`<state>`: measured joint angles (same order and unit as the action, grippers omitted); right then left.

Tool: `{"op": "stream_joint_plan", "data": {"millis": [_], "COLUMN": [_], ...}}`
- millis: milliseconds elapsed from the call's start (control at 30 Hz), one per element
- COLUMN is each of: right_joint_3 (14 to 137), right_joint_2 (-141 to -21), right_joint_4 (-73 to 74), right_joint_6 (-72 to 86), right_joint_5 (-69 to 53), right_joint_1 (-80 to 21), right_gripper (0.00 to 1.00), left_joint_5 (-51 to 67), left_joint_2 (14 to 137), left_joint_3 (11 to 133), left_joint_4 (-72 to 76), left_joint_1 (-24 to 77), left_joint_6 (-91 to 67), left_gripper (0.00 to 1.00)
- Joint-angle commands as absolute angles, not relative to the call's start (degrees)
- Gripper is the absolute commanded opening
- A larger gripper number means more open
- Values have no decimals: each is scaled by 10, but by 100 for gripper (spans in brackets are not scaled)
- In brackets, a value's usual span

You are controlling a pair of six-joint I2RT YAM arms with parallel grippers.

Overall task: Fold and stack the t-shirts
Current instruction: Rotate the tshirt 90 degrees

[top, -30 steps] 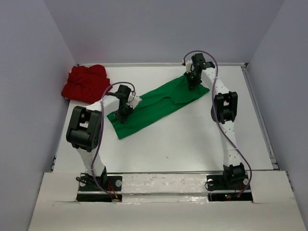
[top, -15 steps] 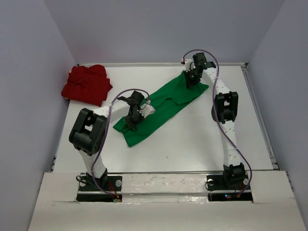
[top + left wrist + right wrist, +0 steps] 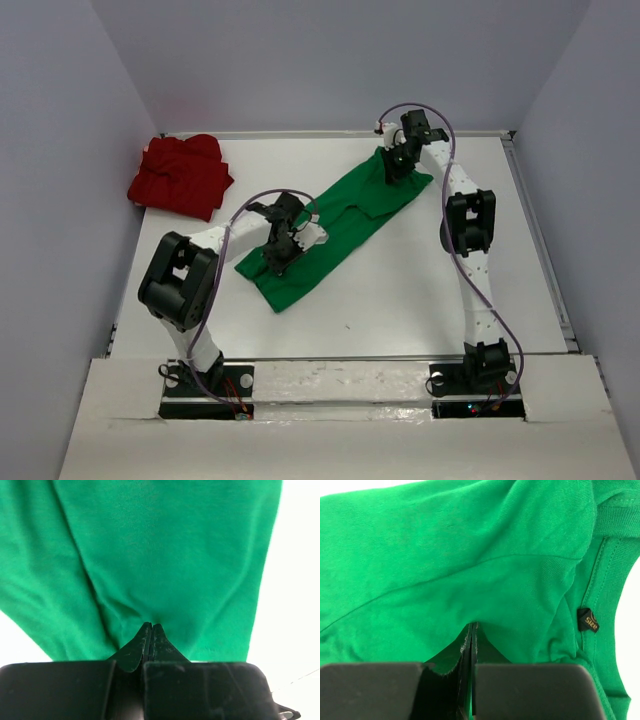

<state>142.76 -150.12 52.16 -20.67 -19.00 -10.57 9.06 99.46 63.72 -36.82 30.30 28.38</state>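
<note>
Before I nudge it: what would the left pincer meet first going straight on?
The green shirt: the left pincer is shut on its cloth, and the table probably lies just behind it.

matt cloth green t-shirt [image 3: 345, 215], smooth white table [image 3: 400, 290]

A white table [image 3: 400, 290] fills the floor of a small enclosure, boxed in by a plain back wall [image 3: 340, 60], a left wall [image 3: 60, 200] and a right wall [image 3: 590, 200], all pale lavender-grey. A thin metal rail [image 3: 541, 250] lines the table's right edge, and a white ledge [image 3: 340, 420] spans the near side. Even, soft light falls from above; a small dark speck [image 3: 347, 326] marks the tabletop.
</note>
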Motion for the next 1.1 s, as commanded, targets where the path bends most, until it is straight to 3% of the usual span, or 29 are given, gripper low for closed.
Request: {"op": "stream_joint_plan", "data": {"millis": [0,333,500,733,1067], "right_joint_3": [1413,1345,1285,1266,1265], "right_joint_2": [-1420,-1347,-1325,-1340,-1381], "right_joint_4": [493,531,559,609,606], "right_joint_6": [-219,-229,-236,-250,-265], "right_joint_5": [-213,-214,-235,-268,-238], "right_joint_1": [-105,-105,-105,-105,-110], "right_gripper": [0,0,0,0,0], "left_joint_5": [100,107,78,201,178], "left_joint_2": [922,872,853,861,877], "left_joint_3": [650,673,660,662,673], "left_joint_4": [-393,-386,-310,-240,-217], "left_joint_1": [301,289,216,49,20], "left_joint_6": [301,308,279,263,256], "left_gripper": [0,0,0,0,0]}}
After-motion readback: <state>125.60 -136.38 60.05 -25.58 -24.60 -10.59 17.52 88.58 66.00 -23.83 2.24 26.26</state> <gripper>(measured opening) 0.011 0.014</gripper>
